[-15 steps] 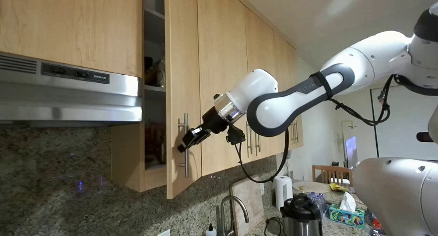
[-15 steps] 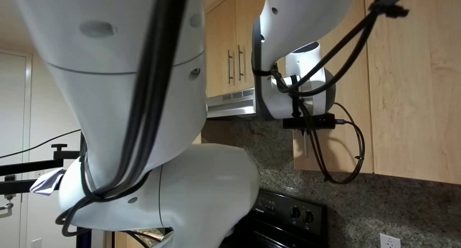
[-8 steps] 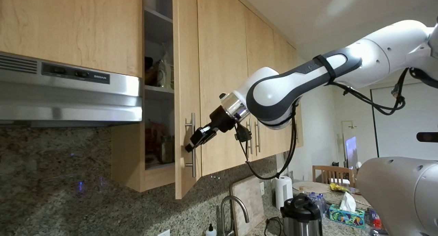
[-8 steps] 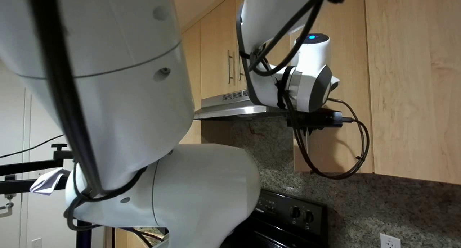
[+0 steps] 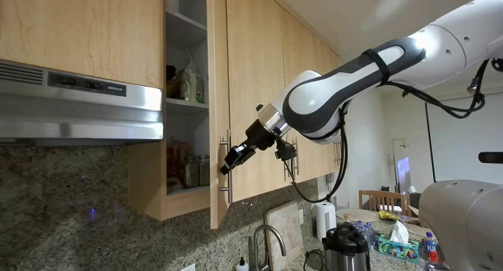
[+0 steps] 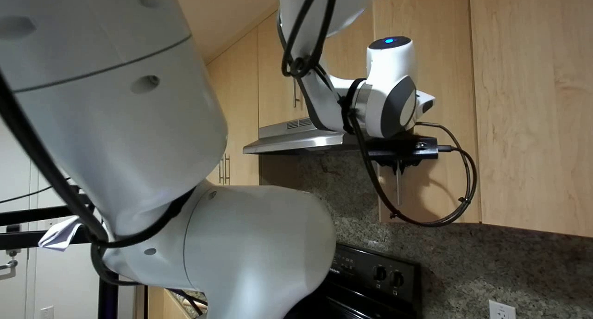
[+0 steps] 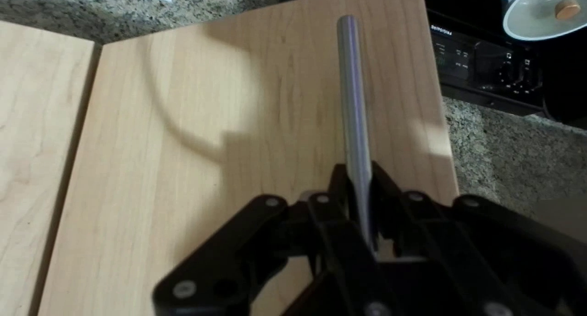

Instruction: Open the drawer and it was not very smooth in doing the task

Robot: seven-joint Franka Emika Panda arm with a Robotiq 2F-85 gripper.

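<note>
One cabinet door (image 5: pixel 219 74) stands ajar, its bar handle (image 7: pixel 352 91) pinched in the gripper (image 7: pixel 359 180)

At the upper centre of an exterior view, the tall light-wood door angles out from its cabinet (image 5: pixel 184 206), the inside showing to its left — a pale bag (image 5: pixel 188 85) on the lower visible shelf (image 5: pixel 180 102), two jars (image 5: pixel 191 172) below it. A steel range hood (image 5: pixel 98 113) fills the left side of that frame; the white arm (image 5: pixel 346 80) reaches in from the upper right, and the gripper meets the bar partway along its length. Near the bottom centre, a pale board (image 5: pixel 289 231) leans on the backsplash (image 5: pixel 98 208) behind a faucet (image 5: pixel 256 243).

In the wrist view, the bar runs from the top centre down to the gripper's fingers (image 7: pixel 385 187), one on each side, closed on it. A neighbouring door (image 7: pixel 36 123) lies along the left edge; a stove panel (image 7: pixel 488 68) and a round lid (image 7: pixel 534 18) sit at the upper right.

In an exterior view with a white outlet (image 6: pixel 501 309) at its lower right, the door hangs right of centre — there the arm hides part of the gripper, and the bar's lower end shows beneath.
</note>
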